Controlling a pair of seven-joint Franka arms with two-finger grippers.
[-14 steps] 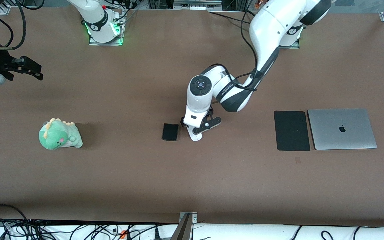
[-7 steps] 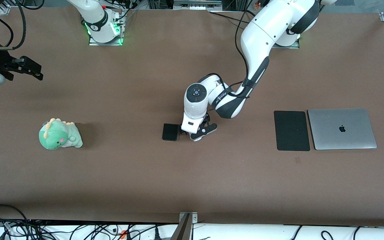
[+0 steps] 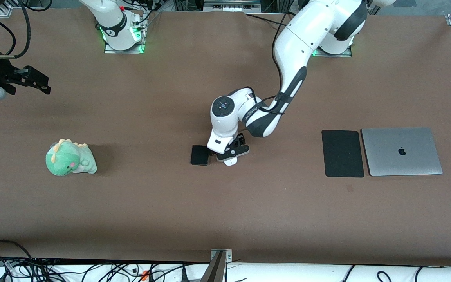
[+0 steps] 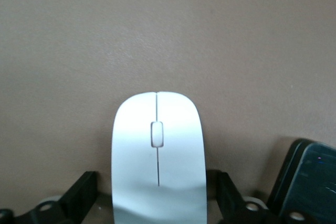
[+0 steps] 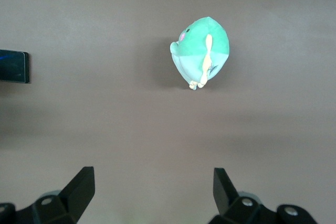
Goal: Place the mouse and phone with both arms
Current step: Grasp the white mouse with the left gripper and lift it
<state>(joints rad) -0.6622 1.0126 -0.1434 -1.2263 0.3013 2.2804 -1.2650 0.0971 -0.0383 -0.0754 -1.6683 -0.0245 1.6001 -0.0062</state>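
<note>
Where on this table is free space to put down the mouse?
Bare table lies between the plush dinosaur and the phone, and between the mouse and the mouse pad. It is crowded where the left gripper straddles the mouse beside the phone.

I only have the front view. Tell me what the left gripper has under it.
Observer: The left gripper is open, one finger on each side of the mouse.
Operator: Report where the phone sits from that wrist.
Observer: The phone lies flat beside the mouse, apart from it.
Operator: Now give me the right gripper.
Observer: The right gripper is open and holds nothing. It waits above bare table, and its wrist view shows the green plush dinosaur.
</note>
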